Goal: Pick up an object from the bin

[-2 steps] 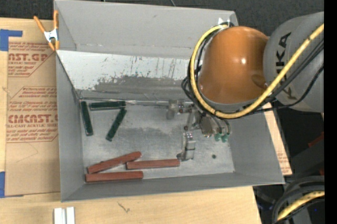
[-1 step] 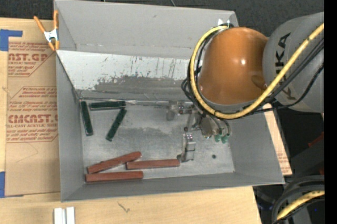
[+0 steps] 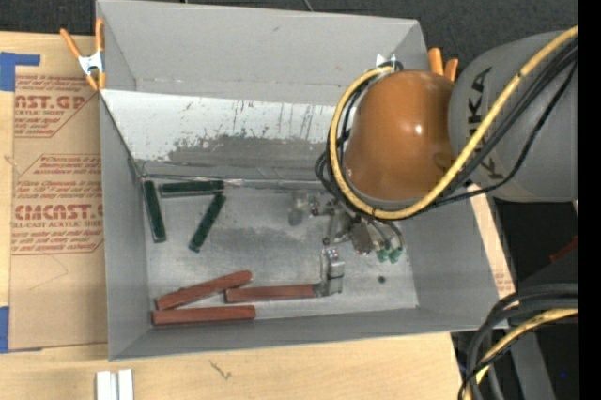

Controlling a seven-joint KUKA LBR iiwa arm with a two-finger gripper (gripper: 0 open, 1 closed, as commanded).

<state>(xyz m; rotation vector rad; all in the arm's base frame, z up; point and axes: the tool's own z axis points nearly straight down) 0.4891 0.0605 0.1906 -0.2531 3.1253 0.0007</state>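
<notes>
My gripper (image 3: 332,269) reaches down from under the orange dome at the bin's back right. Its lower tip is at the right end of a red-brown flat stick (image 3: 272,293) lying level on the bin floor. I cannot tell whether it touches the stick, and I see nothing lifted. Just left of that stick lies a second red-brown stick (image 3: 204,289), slightly tilted. A third (image 3: 203,315) rests along the front wall.
Three dark green sticks lie at the back left: one upright along the left wall (image 3: 153,212), one level by the back wall (image 3: 192,189), one slanted (image 3: 206,223). The arm and its cables cover the bin's right side.
</notes>
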